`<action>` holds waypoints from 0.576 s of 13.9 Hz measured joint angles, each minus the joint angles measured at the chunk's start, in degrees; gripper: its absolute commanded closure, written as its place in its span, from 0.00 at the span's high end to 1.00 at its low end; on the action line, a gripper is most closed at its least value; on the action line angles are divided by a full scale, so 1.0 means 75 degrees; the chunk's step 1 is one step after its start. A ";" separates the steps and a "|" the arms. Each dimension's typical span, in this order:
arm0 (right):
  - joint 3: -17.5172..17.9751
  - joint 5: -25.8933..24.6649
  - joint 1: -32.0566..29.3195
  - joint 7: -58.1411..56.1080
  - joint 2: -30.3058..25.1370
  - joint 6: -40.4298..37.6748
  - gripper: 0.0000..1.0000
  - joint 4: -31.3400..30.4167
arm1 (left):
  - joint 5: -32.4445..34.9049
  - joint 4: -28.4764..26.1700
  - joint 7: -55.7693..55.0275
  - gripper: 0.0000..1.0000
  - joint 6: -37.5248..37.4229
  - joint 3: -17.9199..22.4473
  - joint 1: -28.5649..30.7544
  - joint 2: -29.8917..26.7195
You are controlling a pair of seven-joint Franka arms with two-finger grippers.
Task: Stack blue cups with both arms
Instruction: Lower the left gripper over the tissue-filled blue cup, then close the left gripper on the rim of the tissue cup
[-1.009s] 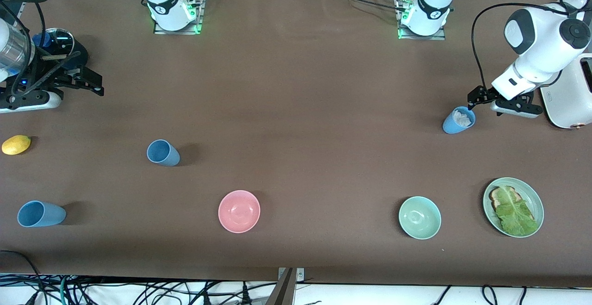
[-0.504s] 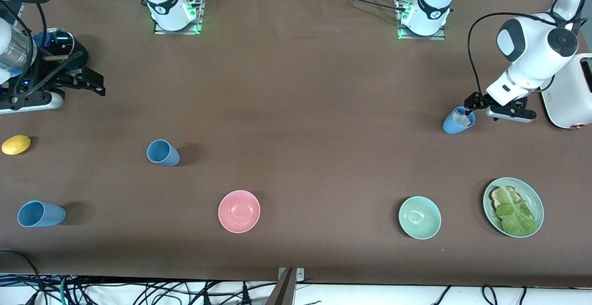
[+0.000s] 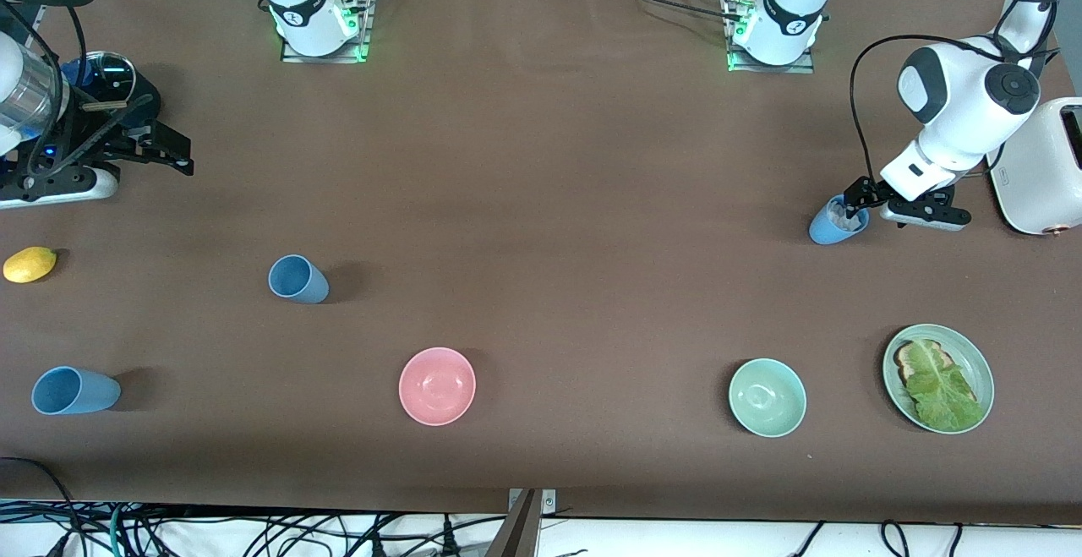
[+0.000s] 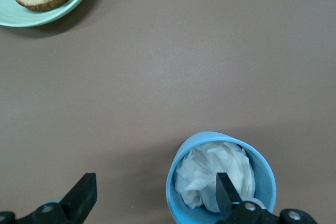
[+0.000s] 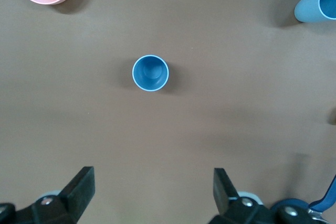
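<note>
Right now my left gripper hangs with its jaws spread wide and holding nothing, one finger still above the mouth of the blue cup stuffed with white paper, which stands beside the white toaster at my left arm's end of the tabletop. My right gripper waits over its own end, jaws wide and empty. Two more blue cups stand there, one farther from the front camera than the other.
</note>
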 measured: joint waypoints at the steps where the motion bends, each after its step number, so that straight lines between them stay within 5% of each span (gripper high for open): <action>1: 0.0000 0.0000 0.0000 0.0000 0.0000 0.0000 1.00 0.0000 | 0.0000 -0.0035 0.0000 1.00 0.0146 0.0000 -0.0010 0.0080; 6: 0.0000 0.0000 0.0000 0.0000 0.0000 -0.0089 1.00 0.0000 | 0.0000 -0.0062 0.0000 0.94 0.0539 -0.0005 -0.0034 0.0394; 8: 0.0000 0.0000 0.0000 0.0000 0.0000 -0.0110 1.00 0.0000 | 0.0000 -0.0062 0.0000 0.32 0.0567 -0.0006 -0.0037 0.0435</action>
